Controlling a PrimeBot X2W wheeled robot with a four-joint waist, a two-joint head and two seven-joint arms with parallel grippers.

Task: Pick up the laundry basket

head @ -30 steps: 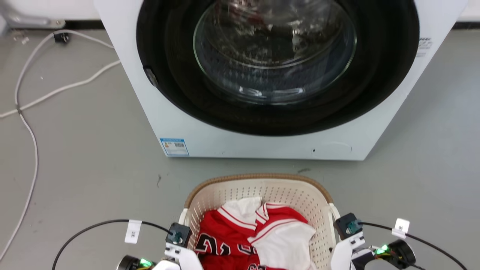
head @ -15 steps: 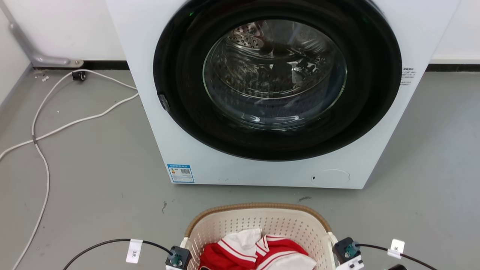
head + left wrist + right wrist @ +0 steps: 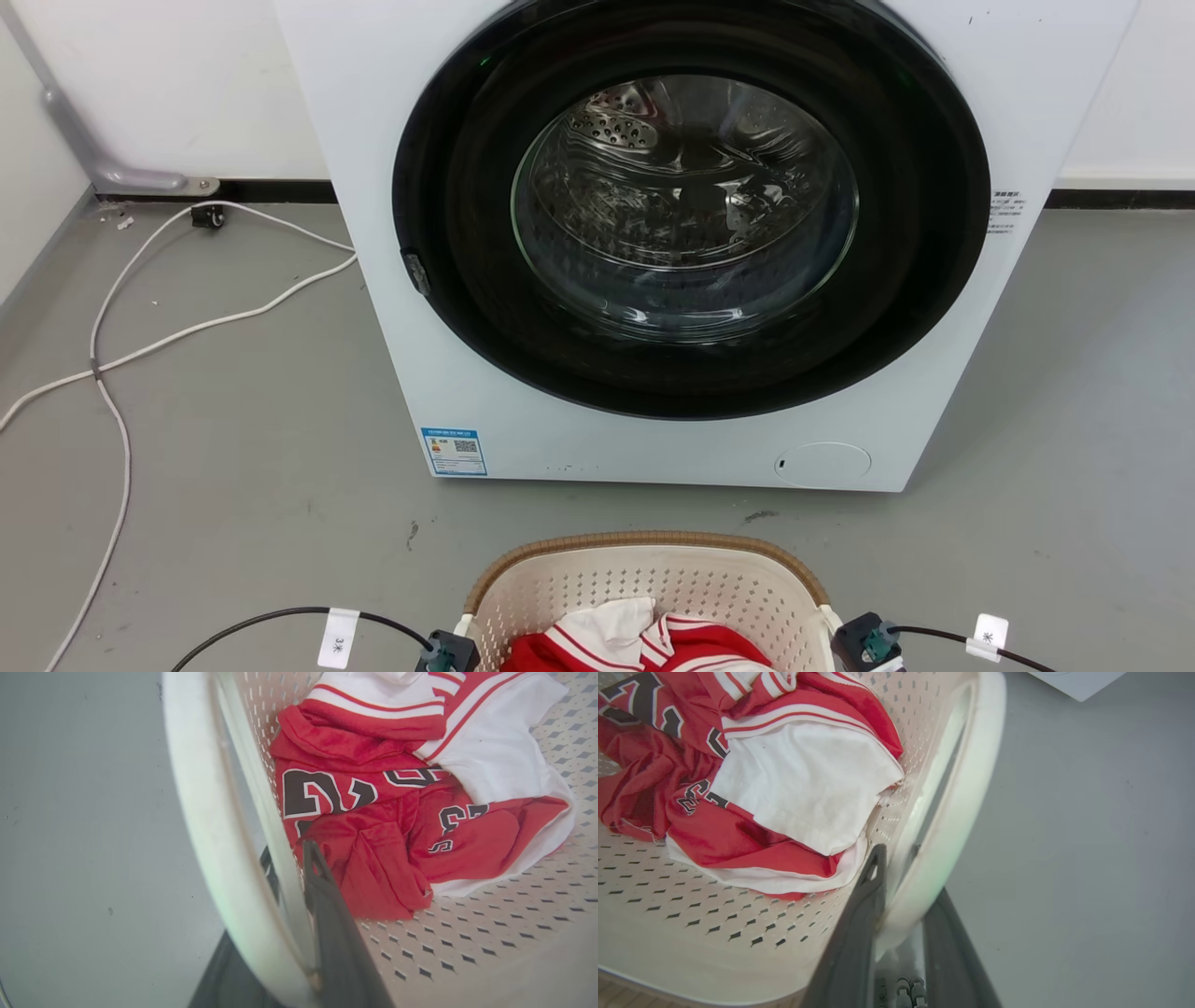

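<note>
The laundry basket point(image 3: 644, 544), cream perforated plastic with a brown woven rim, sits at the bottom of the head view in front of the washer. Red and white jerseys point(image 3: 653, 635) lie inside it. In the left wrist view my left gripper point(image 3: 288, 853) is shut on the basket's white side handle point(image 3: 205, 812), one dark finger inside the basket wall and one outside. My right gripper point(image 3: 899, 855) is shut on the opposite handle point(image 3: 971, 788) in the same way. The jerseys point(image 3: 803, 779) lie just beside the inner finger.
A white front-loading washer point(image 3: 448, 280) with its round dark door point(image 3: 691, 215) stands close behind the basket. White cables point(image 3: 112, 345) trail across the grey floor at the left. Black cables with white tags point(image 3: 338, 637) run to both wrists.
The head camera has moved, so washer and basket sit lower in the picture and more of the back wall shows. Both wrists have slid almost out at the bottom edge.
</note>
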